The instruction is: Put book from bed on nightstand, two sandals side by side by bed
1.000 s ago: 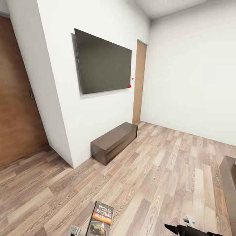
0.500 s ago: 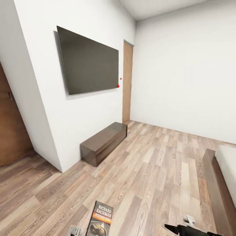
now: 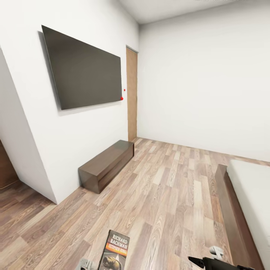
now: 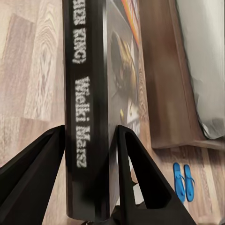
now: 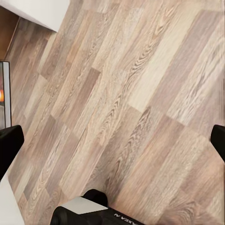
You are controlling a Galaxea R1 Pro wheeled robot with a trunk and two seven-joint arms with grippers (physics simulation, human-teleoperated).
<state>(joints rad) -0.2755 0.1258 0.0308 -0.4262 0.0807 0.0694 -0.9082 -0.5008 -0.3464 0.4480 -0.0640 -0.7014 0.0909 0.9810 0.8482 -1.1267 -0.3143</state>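
Book (image 4: 91, 112) is clamped spine-out in the left gripper (image 4: 89, 154), one finger on each cover, held upright above the floor. In the head view the book (image 3: 117, 250) sits at the near bottom edge, cover up, "Richard Bachman" readable. Right gripper (image 5: 112, 140) is spread wide, holding nothing, plank floor (image 3: 168, 202) below it.

Two sandals (image 4: 183, 182) lie side by side on the floor, just off the corner of the bed frame, as seen from the left wrist. Looks like that part is done.

Bed (image 3: 247, 195) is at the right: dark frame, white mattress. On the far left wall there's a TV (image 3: 84, 69) with a long low dresser (image 3: 107, 165) under it, which is not the target. Door (image 3: 131, 97) sits in the far corner.

Step in hand: carrying the book to a nightstand. Next move likely needs a turn toward the headboard end, then lowering the book flat on top before release.
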